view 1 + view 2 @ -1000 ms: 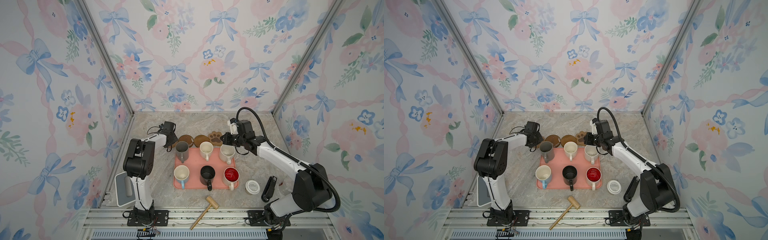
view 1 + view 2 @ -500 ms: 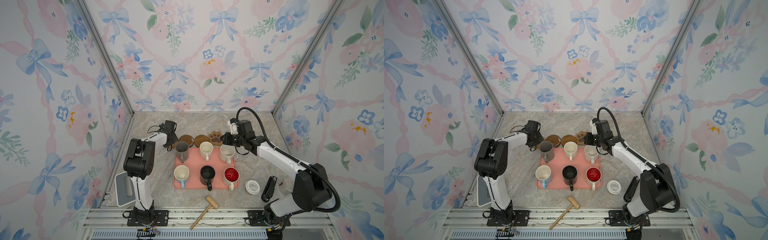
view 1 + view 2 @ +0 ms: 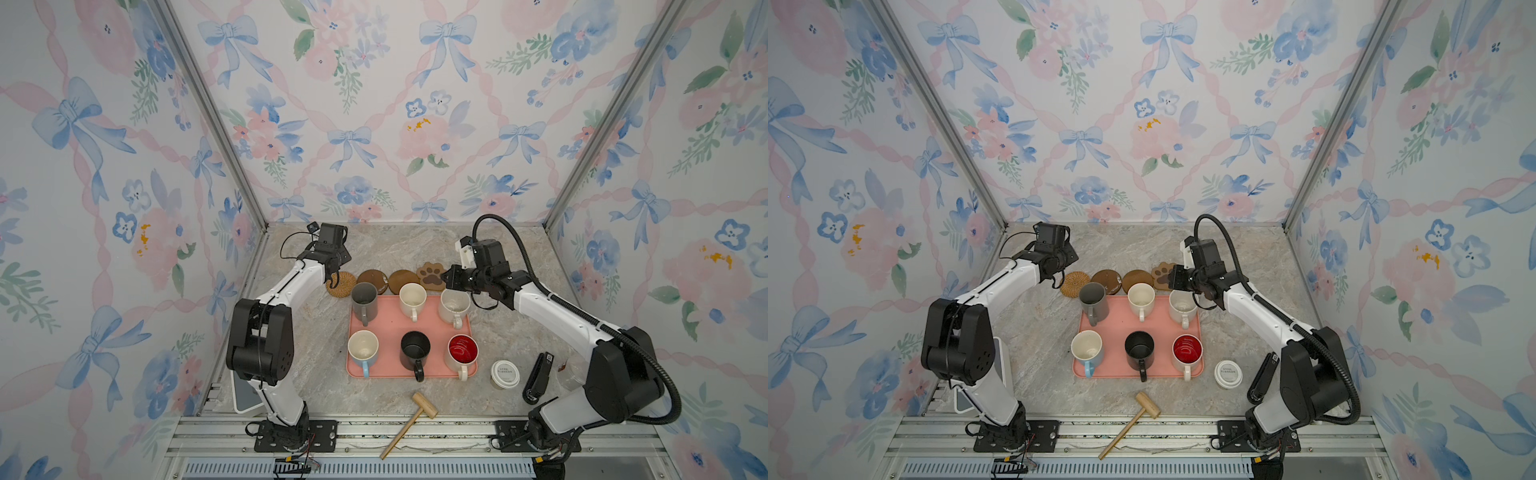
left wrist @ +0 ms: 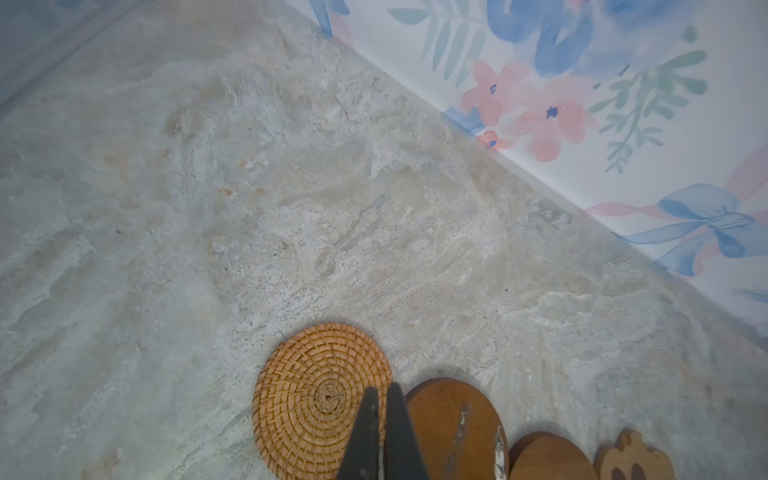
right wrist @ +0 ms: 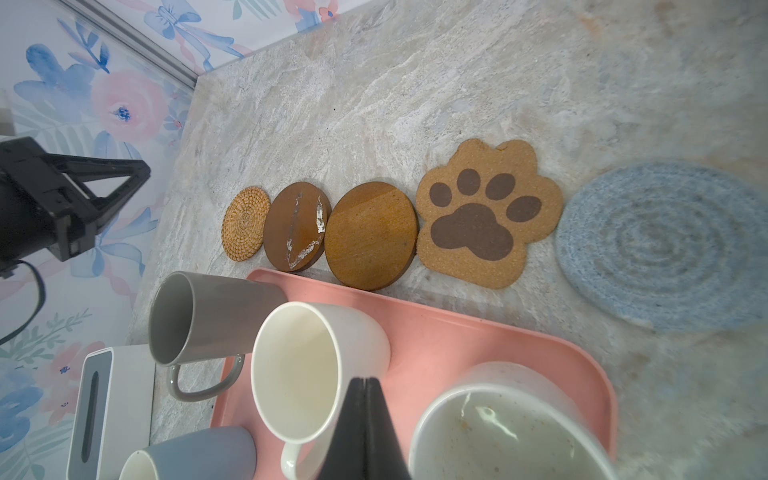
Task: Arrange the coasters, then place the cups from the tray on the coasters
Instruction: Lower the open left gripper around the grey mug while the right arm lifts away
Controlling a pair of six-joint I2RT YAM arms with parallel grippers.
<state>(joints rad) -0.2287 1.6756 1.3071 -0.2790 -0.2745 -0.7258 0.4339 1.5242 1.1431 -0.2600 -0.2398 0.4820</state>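
The pink tray holds the cups: grey, cream and speckled white at the back, and light-blue, black and red-inside at the front. Behind the tray lies a row of coasters: tan rattan, two brown rounds and a paw. A grey-blue woven coaster continues the row in the right wrist view. My left gripper is shut, tips over the rattan coaster. My right gripper is shut and empty, above the tray between the cream and speckled cups.
A white-lidded paper cup and a black stapler-like object stand right of the tray. A wooden mallet lies at the front edge. A white box sits by the left arm's base. Walls close three sides.
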